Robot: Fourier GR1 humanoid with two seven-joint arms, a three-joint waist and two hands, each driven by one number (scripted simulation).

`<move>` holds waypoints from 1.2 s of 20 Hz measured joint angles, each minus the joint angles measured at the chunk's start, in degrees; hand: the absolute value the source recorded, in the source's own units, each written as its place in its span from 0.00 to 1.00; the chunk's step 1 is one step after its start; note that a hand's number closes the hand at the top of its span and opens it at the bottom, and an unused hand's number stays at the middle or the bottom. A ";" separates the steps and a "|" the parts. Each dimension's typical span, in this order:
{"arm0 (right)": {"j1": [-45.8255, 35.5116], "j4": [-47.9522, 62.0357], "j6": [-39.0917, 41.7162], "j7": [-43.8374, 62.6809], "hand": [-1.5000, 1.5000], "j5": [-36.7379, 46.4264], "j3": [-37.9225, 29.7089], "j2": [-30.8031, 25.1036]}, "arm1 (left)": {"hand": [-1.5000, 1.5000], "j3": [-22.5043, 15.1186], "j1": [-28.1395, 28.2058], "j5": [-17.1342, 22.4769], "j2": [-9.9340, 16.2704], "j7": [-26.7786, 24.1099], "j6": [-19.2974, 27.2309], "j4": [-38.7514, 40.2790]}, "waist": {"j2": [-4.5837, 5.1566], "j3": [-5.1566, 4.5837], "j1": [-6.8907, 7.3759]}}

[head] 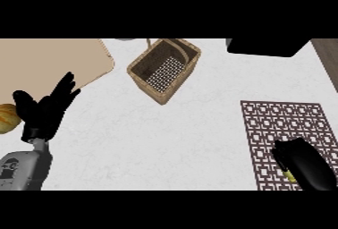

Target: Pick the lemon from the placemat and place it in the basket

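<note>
The lemon [289, 175] is peeking out as a yellow sliver beneath the right hand [306, 164], whose fingers are curling over it on the patterned placemat [284, 120]. The wicker basket [188, 68] is sitting well apart, up-left. The left hand [45, 112] is resting open beside an orange fruit [6, 118].

No readable text, no labels, no brands, no numbers, no signs
</note>
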 measured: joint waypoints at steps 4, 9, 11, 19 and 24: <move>-0.66 -0.11 1.60 1.40 1.00 0.29 0.54 -0.78 | 0.50 -0.34 0.01 0.04 -0.24 0.14 -0.24 0.14 | -0.35 1.03 0.45; -1.45 -0.30 2.65 3.58 1.00 0.89 0.19 -0.94 | 0.50 -0.72 0.17 0.11 -0.48 0.55 -0.53 0.39 | -1.05 1.95 0.33; -1.78 -0.39 3.03 4.61 1.00 1.10 -0.13 -0.79 | 0.50 -0.87 0.26 0.11 -0.58 0.63 -0.63 0.52 | -1.28 2.21 0.23; -5.79 -3.46 4.93 11.77 1.00 -1.62 0.14 3.66 | 0.50 -1.21 0.16 0.14 -0.79 1.03 -0.89 0.93 | -2.46 2.75 0.99; -13.15 -7.01 3.87 22.44 1.00 -9.20 3.28 8.86 | 0.50 -1.93 -0.31 0.02 -1.16 1.13 -1.25 1.12 | -2.61 3.23 3.27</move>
